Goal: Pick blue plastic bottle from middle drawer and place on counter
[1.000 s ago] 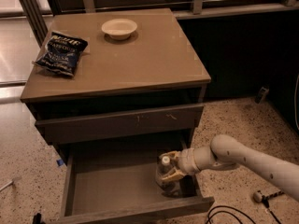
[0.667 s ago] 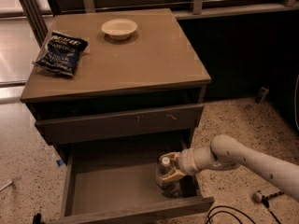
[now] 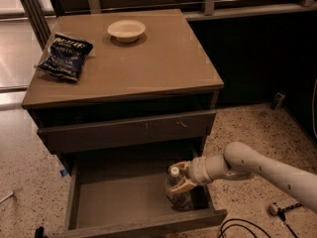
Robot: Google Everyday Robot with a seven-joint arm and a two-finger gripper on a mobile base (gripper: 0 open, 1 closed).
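1. Camera view, arm: the pale arm (image 3: 262,165) enters from the right edge and reaches left and slightly down into the open middle drawer (image 3: 119,202). The wrist is roughly level.
2. The hand (image 3: 182,178) is at the drawer's right side, towards the near end. Its fingers (image 3: 184,184) are closed on the blue plastic bottle (image 3: 176,195) just below the white cap.
3. The bottle stands upright inside the drawer. Whether its base touches the drawer floor: cannot tell.
4. The drawer above (image 3: 124,132) is pulled out a little, with pale scratches on its front.
5. The bench (image 3: 158,58) carries a dark chip bag (image 3: 66,56) at the left and a pale bowl (image 3: 127,29) at the far middle, well apart.
6. Room: speckled floor (image 3: 247,128), with a dark cable (image 3: 237,227) at the near right.
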